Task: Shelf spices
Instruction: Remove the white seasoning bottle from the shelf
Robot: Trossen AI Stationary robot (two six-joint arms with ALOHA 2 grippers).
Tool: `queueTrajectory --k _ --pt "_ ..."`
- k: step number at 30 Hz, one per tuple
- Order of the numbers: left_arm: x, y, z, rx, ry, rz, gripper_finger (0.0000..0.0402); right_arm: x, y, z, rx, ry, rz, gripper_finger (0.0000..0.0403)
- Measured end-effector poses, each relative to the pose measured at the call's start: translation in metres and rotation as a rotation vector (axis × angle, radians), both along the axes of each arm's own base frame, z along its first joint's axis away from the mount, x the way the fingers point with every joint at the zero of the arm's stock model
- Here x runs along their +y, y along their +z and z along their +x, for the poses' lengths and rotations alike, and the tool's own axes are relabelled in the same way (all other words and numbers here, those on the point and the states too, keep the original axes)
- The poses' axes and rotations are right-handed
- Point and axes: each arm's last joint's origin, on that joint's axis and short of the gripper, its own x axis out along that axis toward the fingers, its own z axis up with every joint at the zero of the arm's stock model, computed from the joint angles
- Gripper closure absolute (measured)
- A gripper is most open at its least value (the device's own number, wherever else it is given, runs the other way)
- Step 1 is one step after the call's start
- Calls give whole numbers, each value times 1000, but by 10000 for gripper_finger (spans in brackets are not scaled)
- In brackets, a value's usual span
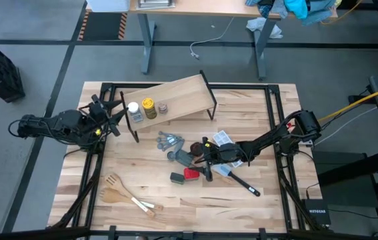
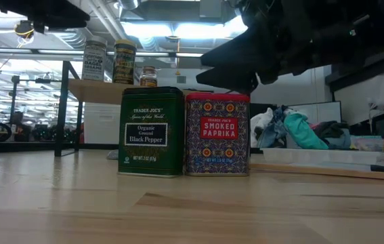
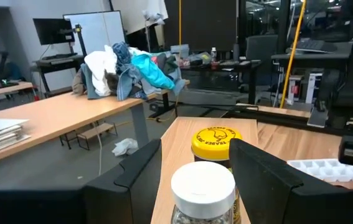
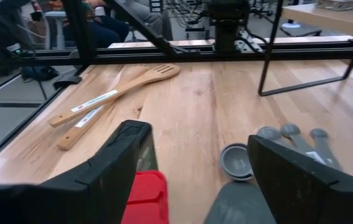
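While three jars point(image 1: 147, 109) already sat on the shelf point(image 1: 175, 97), we had our right gripper point(image 1: 197, 168) hanging wide open over the red tin point(image 1: 191, 173) and dark tin point(image 1: 178, 177) mid-table, gripping nothing. Our left gripper point(image 1: 119, 117) was at the shelf's end, fingers apart above and just short of the white-capped jar point(image 3: 202, 193), not touching.

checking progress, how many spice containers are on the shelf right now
3, all at the shelf's left end: white-capped jar, yellow-capped jar, tiny jar. The two tins are on the table.
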Motion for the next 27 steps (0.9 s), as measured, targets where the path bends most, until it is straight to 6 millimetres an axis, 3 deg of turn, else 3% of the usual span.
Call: queueTrajectory --k 5,14,20,27 --pt "0 0 0 5 -9 5 219 1 0 0 2 32 7 97" --pt "-5 0 3 -34 -205 -50 219 -10 8 9 -25 33 30 97" --pt "-5 0 3 -37 -206 -52 219 -12 -1 7 75 -110 86 97" --pt "-5 1 3 -35 -206 -39 219 -13 -11 4 181 -130 60 97"
